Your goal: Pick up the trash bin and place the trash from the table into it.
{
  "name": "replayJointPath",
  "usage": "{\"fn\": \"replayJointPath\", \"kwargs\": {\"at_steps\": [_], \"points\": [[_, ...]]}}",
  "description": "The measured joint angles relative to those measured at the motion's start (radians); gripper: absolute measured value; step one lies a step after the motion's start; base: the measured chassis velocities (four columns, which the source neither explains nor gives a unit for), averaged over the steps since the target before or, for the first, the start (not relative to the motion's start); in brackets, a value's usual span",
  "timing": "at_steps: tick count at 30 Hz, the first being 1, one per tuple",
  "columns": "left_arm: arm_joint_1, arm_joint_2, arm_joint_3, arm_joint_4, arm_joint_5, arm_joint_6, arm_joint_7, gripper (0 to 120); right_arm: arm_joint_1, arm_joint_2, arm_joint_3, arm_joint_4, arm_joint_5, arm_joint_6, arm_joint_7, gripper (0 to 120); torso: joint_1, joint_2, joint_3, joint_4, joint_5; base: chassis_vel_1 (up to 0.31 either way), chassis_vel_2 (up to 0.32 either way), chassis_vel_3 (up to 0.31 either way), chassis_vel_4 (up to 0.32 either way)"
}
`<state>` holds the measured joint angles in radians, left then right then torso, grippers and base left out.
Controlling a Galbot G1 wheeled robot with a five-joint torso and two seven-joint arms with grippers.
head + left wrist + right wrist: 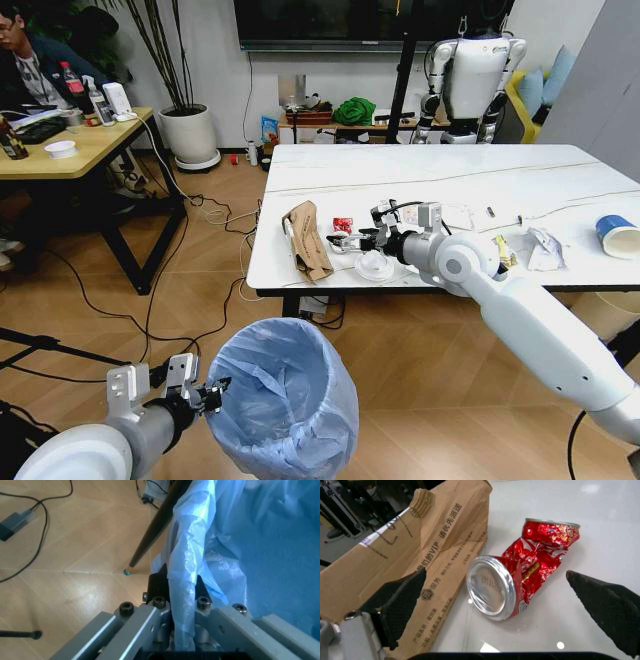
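Head view: left gripper (213, 392) low at the robot's left front, over the wood floor, pinching the left rim of the trash bin (285, 400). Bin is in front of the table (450, 170), lined with a crinkly light-blue bag, mouth facing up.

Left wrist view: both black pads (159, 582) pressed together on a fold of the blue bag liner (187, 558); the plastic runs straight down between them. Fingers clamped tight on bin rim and liner.

Right arm reaches across the table's near edge. Right gripper (345, 243) sits just above the tabletop, between the torn brown cardboard (308, 238) and a white round lid (375, 265).

Right wrist view: right gripper (497, 603) with fingers spread wide, one black pad (402, 602) over the cardboard's printed flap, the other pad well off to the far side. Between them lies a crushed red can (525, 566), silver end toward the camera, on its side on the marble. Pads not touching the can.

Farther along the table: crumpled white paper (545, 248) and a blue-and-white paper cup (618, 236) near the right edge.
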<state>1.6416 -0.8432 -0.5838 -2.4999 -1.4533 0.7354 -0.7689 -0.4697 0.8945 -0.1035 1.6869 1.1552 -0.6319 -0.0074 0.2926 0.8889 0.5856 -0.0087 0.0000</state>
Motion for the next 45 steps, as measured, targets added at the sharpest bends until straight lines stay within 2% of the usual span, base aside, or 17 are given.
{"fn": "replayJointPath", "kwargs": {"at_steps": [10,12,14,18,20,22,23,26,30,33,45], "points": [[-0.003,-0.012,-0.002,0.0,-0.001,0.0,0.004,0,0.01,0.007,-0.016,-0.026,-0.006,0.006,-0.009,79,0.0,0.0,0.0,0.0,0.0,0.0,0.0,0.0,0.0],[-0.004,-0.012,-0.003,0.0,-0.001,0.0,0.005,0,0.01,0.008,-0.019,-0.026,-0.007,0.008,-0.009,68,0.0,0.0,0.0,0.0,0.0,0.0,0.0,0.0,0.0],[-0.004,-0.012,-0.003,0.0,-0.001,0.0,0.006,0,0.01,0.008,-0.02,-0.027,-0.007,0.009,-0.009,65,0.0,0.0,0.0,0.0,0.0,0.0,0.0,0.0,0.0],[-0.006,-0.013,-0.006,0.0,-0.001,0.0,0.009,0,0.015,0.01,-0.026,-0.03,-0.008,0.012,-0.006,45,0.0,0.0,0.0,0.0001,-0.0001,0.0,0.0,0.0,0.0],[-0.006,-0.013,-0.006,0.0,-0.002,0.0,0.009,0,0.015,0.01,-0.027,-0.03,-0.008,0.012,-0.005,41,0.0,0.0,0.0,0.0001,0.0,0.0,0.0,0.0,0.0],[-0.006,-0.014,-0.007,0.0,-0.002,0.0,0.01,0,0.015,0.009,-0.027,-0.029,-0.008,0.013,-0.002,30,0.0,0.0,0.0,0.0,0.0,0.0,0.0,0.0,0.0],[-0.006,-0.014,-0.007,0.0,-0.002,0.0,0.01,0,0.015,0.009,-0.027,-0.029,-0.008,0.013,-0.002,30,0.0,0.0,0.0,0.0,0.0,0.0,0.0,0.0,0.0],[-0.008,-0.014,-0.007,0.0,-0.002,0.0,0.012,0,0.014,0.007,-0.027,-0.023,-0.008,0.015,0.005,15,0.0,0.0,0.0,0.0,0.0,0.0,0.0,0.0,0.0],[-0.008,-0.013,-0.009,0.0,-0.001,0.0,0.012,0,0.01,0.006,-0.026,-0.016,-0.007,0.017,0.014,6,0.0,0.0,0.0,0.0,0.0,0.0,0.0,0.0,0.0],[-0.008,-0.013,-0.012,0.0,0.0,0.0,0.013,0,0.004,0.005,-0.022,-0.007,-0.008,0.02,0.021,2,0.0,0.0,0.0,0.0,0.0,0.0,0.0,0.0,0.0],[-0.008,-0.015,-0.015,0.0,0.003,0.0,0.014,0,-0.013,-0.001,0.037,0.078,0.01,0.028,0.054,2,0.0,0.0,0.0,0.0001,0.0,0.0,0.0,0.0,0.0]]}}
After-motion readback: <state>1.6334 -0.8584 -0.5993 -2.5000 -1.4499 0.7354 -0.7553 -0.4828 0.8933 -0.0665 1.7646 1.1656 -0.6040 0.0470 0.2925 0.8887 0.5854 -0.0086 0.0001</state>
